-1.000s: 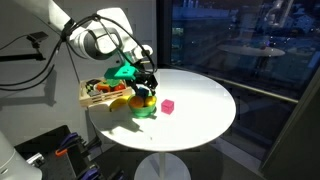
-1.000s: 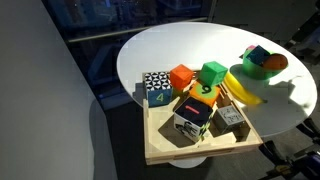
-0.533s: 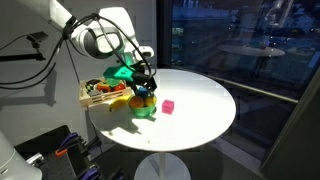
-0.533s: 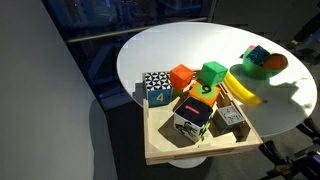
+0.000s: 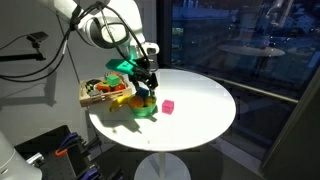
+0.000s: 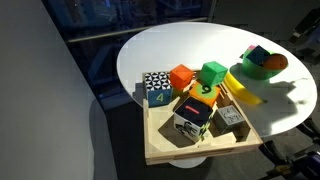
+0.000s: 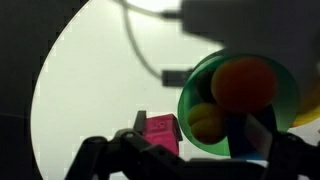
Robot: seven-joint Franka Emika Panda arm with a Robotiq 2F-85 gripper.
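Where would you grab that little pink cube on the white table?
By two opposite flat sides of the pink cube, probably coming straight down from above: it sits flat and alone on the table, apart from the green bowl.

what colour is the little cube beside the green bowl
The cube is pink; it shows best in the wrist view.

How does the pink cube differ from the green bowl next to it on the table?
The pink cube is small and boxy; the green bowl is round and larger. The green bowl holds an orange fruit and a yellow one; the pink cube carries nothing. The green bowl sits below the hand, the pink cube off to its side. Both rest on the white table.
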